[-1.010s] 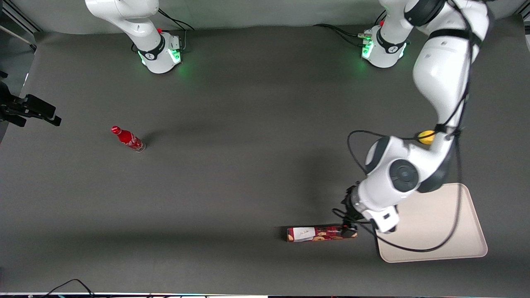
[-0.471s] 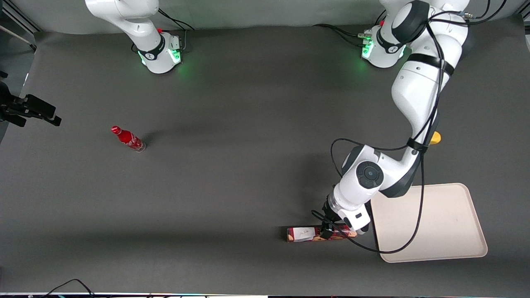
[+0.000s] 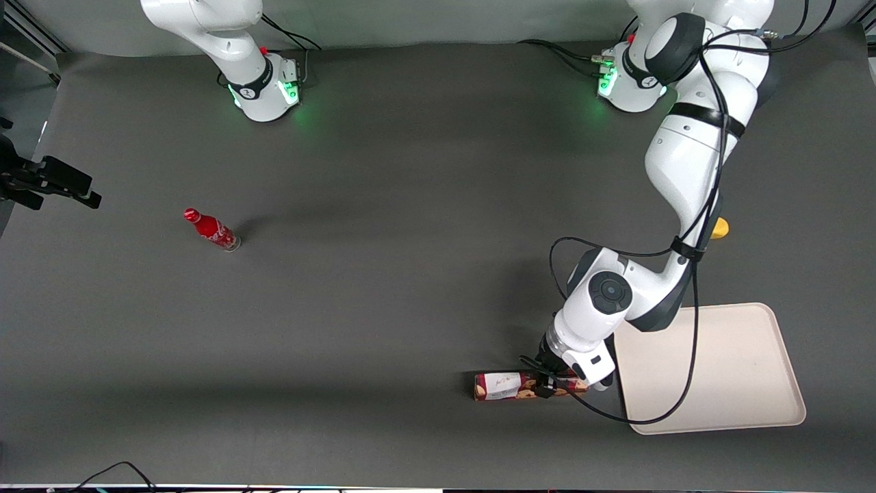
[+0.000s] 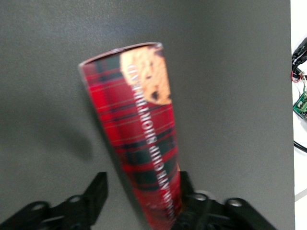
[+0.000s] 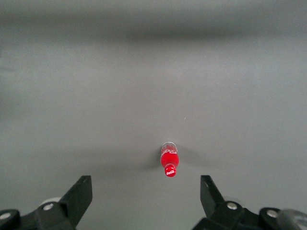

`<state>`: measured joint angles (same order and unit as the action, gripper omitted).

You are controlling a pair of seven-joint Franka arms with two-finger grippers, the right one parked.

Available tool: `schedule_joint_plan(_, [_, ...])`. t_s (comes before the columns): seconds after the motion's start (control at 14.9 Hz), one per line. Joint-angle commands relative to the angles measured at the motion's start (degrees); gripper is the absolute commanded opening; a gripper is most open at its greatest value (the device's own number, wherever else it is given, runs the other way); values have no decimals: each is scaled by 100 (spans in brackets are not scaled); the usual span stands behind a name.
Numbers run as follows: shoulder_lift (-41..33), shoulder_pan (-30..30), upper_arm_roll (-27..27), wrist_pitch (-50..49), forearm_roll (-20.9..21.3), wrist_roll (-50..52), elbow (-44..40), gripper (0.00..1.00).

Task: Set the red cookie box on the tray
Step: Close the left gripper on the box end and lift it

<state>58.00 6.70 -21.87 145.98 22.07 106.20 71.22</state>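
1. The gripper [image 3: 547, 385] is seen lowered onto the red cookie box [image 3: 510, 385], a little farther from the tray [image 3: 753, 370] than half a second ago.
2. In the left wrist view the jaws are spread wide; the box [image 4: 141, 139] sits between the fingers [image 4: 96, 191], touching one and apart from the other.
3. The box lies flat on the table [image 3: 410, 274], just beside the tray, as before.
4. The red bottle [image 3: 211, 230] is unmoved, toward the parked arm's end.

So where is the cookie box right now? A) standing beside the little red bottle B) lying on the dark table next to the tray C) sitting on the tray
B: the red cookie box lies on the dark table beside the tray, with the gripper down around it, open, one finger clear of it.
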Motion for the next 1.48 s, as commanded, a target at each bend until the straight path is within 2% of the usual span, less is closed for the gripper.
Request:
schedule_joint_plan(0.0, [80,95,34,-78,262,261,-214,0])
schedule_joint_plan(0.13, [-17,77,25,-235,271,244,-223,0])
schedule_joint_plan(0.47, [-622,16,-107,-1587,289,165,-231,0])
schedule_joint_plan(0.67, [-1237,-116,-299,-2912,228,-509,-240,0])
schedule_joint_plan(0.81, [-1685,-545,-572,-3888,-35,-1517,-310,0])
schedule_joint_plan(1.01, [-2424,-933,-398,-4952,-685,-3791,-328,0])
schedule_joint_plan(1.21, [-2619,-925,549,-5781,-1029,-6104,-651,0])
schedule_joint_plan(1.41, [-2558,-942,1480,-5941,-1179,-8467,-811,0])
